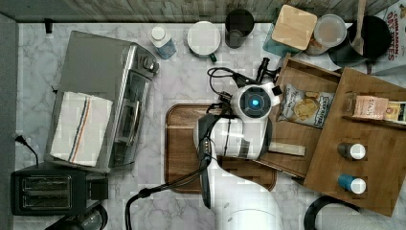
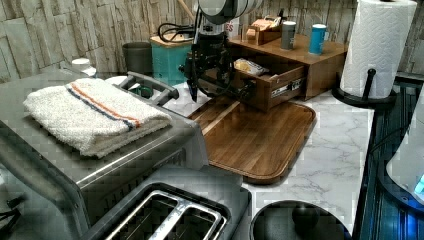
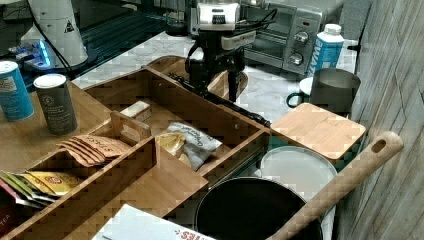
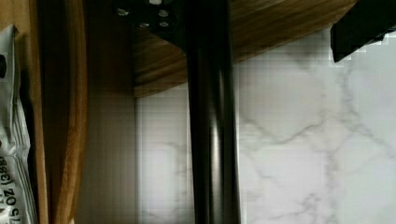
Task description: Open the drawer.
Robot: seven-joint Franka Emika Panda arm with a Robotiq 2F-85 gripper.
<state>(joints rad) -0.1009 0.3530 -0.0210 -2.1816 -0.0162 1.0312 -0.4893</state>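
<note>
The medium-brown wooden drawer [image 1: 294, 132] stands pulled well out of the box organizer [image 1: 368, 158] and overhangs the dark cutting board [image 1: 184, 143]. Inside it lie a bag of chips [image 1: 306, 108] and a small wooden block [image 1: 287, 149]. Its long black bar handle [image 3: 250, 116] runs along the front [image 2: 272, 90]. My gripper [image 3: 216, 86] hangs at that handle, open, with one finger on each side of the bar. In the wrist view the bar [image 4: 212, 140] runs through the middle of the picture, and one black fingertip [image 4: 359, 28] stays well clear of it.
A toaster oven [image 1: 110, 72] with a folded towel [image 1: 79, 127] and a toaster [image 1: 48, 191] stand at the top view's left. Mugs, jars and a bottle [image 1: 163, 40] line the back wall. Spice jars [image 1: 352, 151] sit on the organizer. A paper towel roll [image 2: 377, 45] stands beside it.
</note>
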